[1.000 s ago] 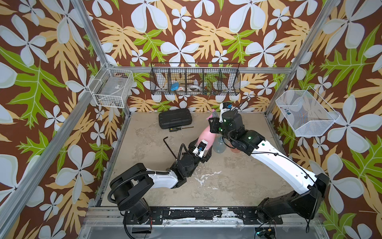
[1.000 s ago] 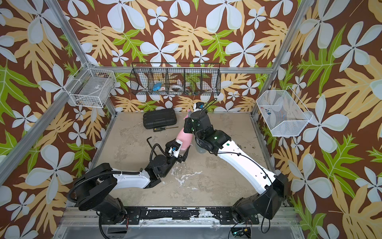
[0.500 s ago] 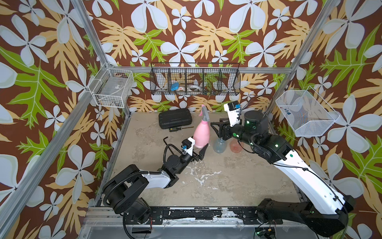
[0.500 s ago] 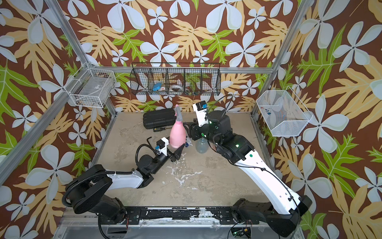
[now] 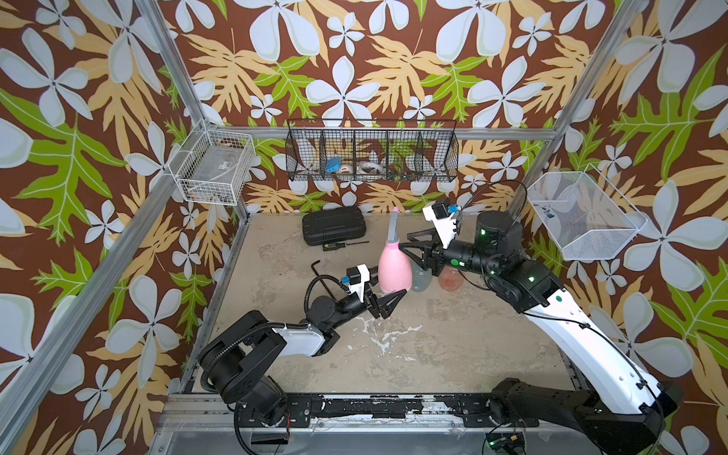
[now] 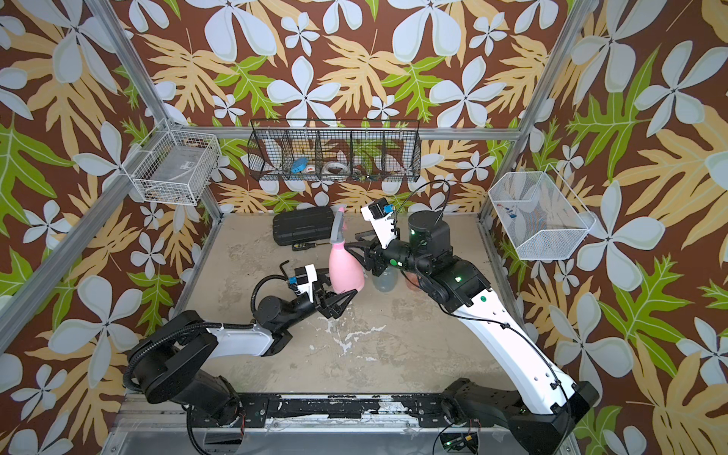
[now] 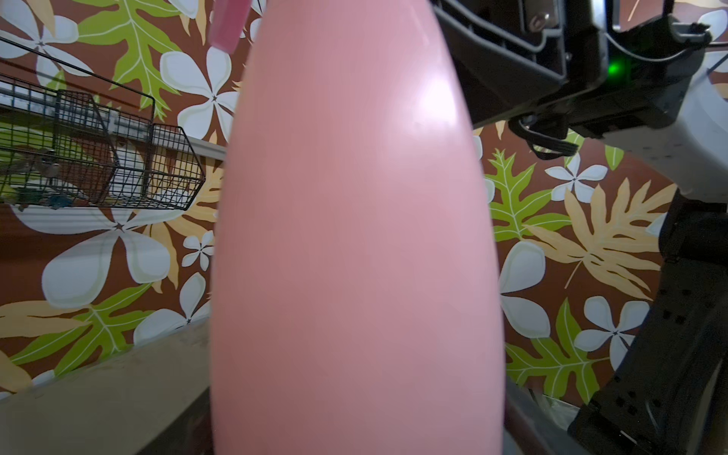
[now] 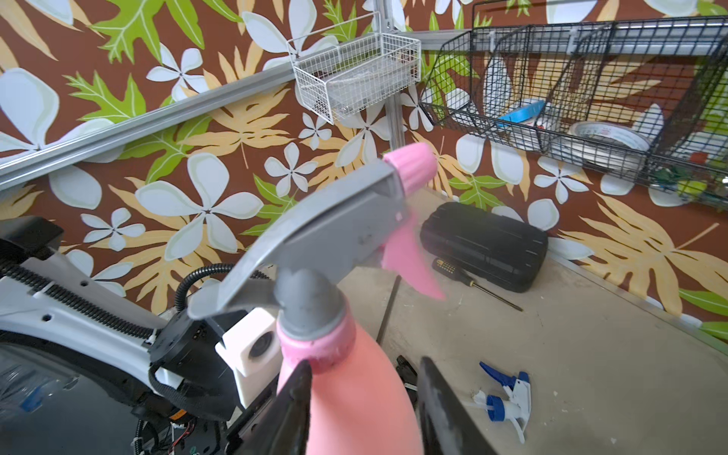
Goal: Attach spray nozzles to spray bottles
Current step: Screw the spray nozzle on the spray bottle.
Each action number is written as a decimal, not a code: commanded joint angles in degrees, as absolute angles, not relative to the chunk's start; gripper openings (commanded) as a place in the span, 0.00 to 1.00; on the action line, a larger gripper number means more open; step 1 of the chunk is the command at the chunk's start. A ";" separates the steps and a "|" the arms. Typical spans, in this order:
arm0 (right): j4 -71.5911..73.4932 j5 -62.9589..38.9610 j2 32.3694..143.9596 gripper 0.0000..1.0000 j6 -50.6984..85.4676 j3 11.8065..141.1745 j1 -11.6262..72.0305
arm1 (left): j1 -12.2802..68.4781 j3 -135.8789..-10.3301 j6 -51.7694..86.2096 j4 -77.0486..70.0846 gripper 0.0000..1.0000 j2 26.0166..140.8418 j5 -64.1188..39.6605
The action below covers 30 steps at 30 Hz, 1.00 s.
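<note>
The pink cone-shaped spray bottle (image 5: 395, 270) (image 6: 346, 272) is held upright above mid-table with the pink and grey spray nozzle (image 5: 392, 230) (image 8: 335, 232) on its neck. My left gripper (image 5: 384, 291) (image 6: 335, 295) is shut on its base, and the bottle (image 7: 354, 236) fills the left wrist view. My right gripper (image 5: 409, 242) (image 8: 364, 362) is open, its fingers either side of the bottle's shoulder just below the collar. The clear bluish bottle (image 5: 422, 277) and the orange bottle (image 5: 449, 280) stand under the right wrist. A white and blue nozzle (image 8: 506, 398) lies on the table.
A black ribbed case (image 5: 334, 225), a screwdriver (image 5: 342, 246) and a black hex key (image 5: 315, 268) lie at the back left. A black wire basket (image 5: 372, 157) hangs on the back wall, and white baskets (image 5: 214, 165) (image 5: 583, 214) hang at the sides.
A second ago my right gripper was at the nozzle of the tilted pink bottle. It has let go and drawn back; the left gripper has brought the bottle upright.
</note>
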<state>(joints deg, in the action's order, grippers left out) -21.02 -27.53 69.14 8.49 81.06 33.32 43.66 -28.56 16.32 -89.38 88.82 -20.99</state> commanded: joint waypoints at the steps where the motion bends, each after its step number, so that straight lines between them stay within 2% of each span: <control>1: -19.55 -30.44 69.56 0.47 7.65 81.93 33.35 | 43.84 -29.27 16.89 -92.28 0.61 88.77 -26.10; 8: -22.22 -33.17 71.13 0.55 6.45 84.01 33.40 | 43.77 -30.46 15.65 -88.84 0.60 89.03 -27.09; 14: -23.90 -32.60 72.84 0.54 5.73 85.96 33.38 | 43.76 -31.52 13.99 -84.34 0.59 88.89 -28.16; 17: -24.69 -32.53 73.83 0.45 5.89 86.59 33.40 | 43.77 -31.90 12.13 -81.28 0.59 88.17 -27.81; 22: -23.77 -31.43 73.70 0.19 6.84 85.54 33.40 | 43.77 -31.84 9.40 -78.61 0.59 86.74 -25.18; 26: -23.16 -30.75 73.85 0.10 7.84 85.11 33.40 | 43.77 -31.73 6.90 -76.75 0.59 85.69 -20.30; 28: -22.94 -30.14 74.08 0.02 8.65 84.75 33.39 | 43.77 -31.41 5.52 -76.62 0.59 85.13 -16.64; 30: -22.31 -29.17 74.41 0.00 10.04 84.22 33.40 | 43.77 -31.52 4.63 -76.21 0.59 84.82 -12.15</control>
